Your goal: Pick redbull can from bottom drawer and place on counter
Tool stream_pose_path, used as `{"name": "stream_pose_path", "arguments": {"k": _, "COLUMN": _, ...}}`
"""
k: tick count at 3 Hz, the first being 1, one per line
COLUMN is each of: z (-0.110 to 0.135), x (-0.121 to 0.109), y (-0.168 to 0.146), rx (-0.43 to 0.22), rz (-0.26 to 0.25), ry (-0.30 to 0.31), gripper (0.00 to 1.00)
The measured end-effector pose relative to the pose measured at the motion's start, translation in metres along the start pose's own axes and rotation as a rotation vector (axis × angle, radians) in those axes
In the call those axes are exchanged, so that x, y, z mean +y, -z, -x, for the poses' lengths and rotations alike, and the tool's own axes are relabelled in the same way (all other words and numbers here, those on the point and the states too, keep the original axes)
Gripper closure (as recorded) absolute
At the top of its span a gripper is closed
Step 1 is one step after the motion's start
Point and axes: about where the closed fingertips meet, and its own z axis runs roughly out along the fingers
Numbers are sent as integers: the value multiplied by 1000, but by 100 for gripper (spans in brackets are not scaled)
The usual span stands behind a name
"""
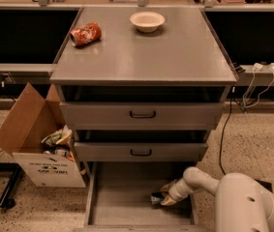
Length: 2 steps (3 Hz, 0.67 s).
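Observation:
The redbull can point(155, 198) lies on its side on the floor of the open bottom drawer point(122, 202), at the right side. My gripper point(166, 196) is low inside this drawer, right against the can's right end. My pale arm point(199, 180) reaches in from the lower right. The gripper hides part of the can. The grey counter point(151, 54) tops the cabinet above.
An orange-red dented can point(85, 34) and a white bowl point(147, 21) sit on the counter. The two upper drawers point(142, 114) with black handles stand slightly open. An open cardboard box point(39, 146) of rubbish stands left of the cabinet. Cables point(252, 88) hang at the right.

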Motion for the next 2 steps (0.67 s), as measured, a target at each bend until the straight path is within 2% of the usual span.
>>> {"name": "stream_pose_path", "arguments": {"k": 1, "z": 26, "x": 7, "y": 46, "rx": -57, "rz": -12, "ry": 50, "gripper": 100}}
{"name": "stream_pose_path", "arguments": {"k": 2, "z": 52, "x": 14, "y": 114, "rx": -67, "rz": -55, "ry": 82, "gripper": 100}}
